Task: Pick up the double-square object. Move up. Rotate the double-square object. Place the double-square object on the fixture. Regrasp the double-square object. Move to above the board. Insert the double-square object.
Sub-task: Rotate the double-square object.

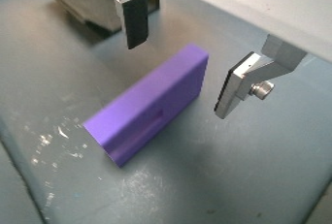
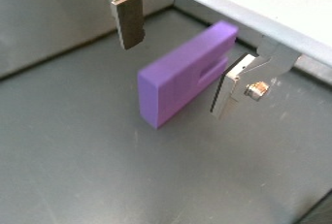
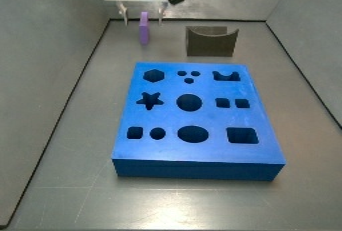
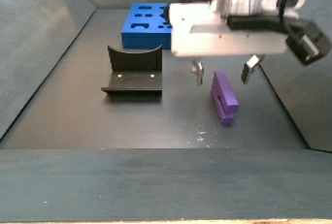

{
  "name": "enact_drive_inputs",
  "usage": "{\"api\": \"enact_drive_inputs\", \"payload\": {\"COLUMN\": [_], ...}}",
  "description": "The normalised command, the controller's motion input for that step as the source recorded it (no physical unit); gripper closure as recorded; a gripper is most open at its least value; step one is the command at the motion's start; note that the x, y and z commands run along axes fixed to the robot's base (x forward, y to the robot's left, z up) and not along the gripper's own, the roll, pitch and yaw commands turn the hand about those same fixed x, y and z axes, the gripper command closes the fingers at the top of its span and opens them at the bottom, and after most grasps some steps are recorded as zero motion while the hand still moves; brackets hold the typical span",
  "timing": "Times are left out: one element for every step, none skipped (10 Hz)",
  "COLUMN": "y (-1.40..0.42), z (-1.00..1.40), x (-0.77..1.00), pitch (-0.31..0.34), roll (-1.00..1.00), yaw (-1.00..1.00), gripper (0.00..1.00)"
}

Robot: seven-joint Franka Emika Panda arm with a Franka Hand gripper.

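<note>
Gripper (image 1: 182, 61) hangs open above the double-square object (image 1: 149, 105); we see this purple piece lying on the floor, between the fingers (image 2: 128, 20).

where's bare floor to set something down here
Bare floor lies between the board and the tray's side walls, and in front of the board. It is crowded at the back: the gripper hangs open astride the double-square object, with the fixture beside it.
</note>
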Motion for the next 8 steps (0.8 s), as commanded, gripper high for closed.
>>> {"api": "enact_drive_inputs", "payload": {"y": [0.01,0.01,0.01,0.02,0.02,0.0,-0.01,-0.01], "z": [1.0,1.0,0.89,0.75,0.56,0.0,-0.19,-0.26], "x": [-0.03,-0.04,-0.04,-0.04,-0.04,0.0,0.0,0.03], "pitch": [0.066,0.063,0.056,0.056,0.056,0.0,0.0,-0.001], "roll": [0.02,0.03,0.04,0.05,0.06,0.0,0.0,0.0], "yaw": [-0.02,-0.02,-0.02,-0.03,-0.03,1.0,1.0,1.0], "gripper": [0.0,0.0,0.0,0.0,0.0,0.0,0.0,0.0]}}
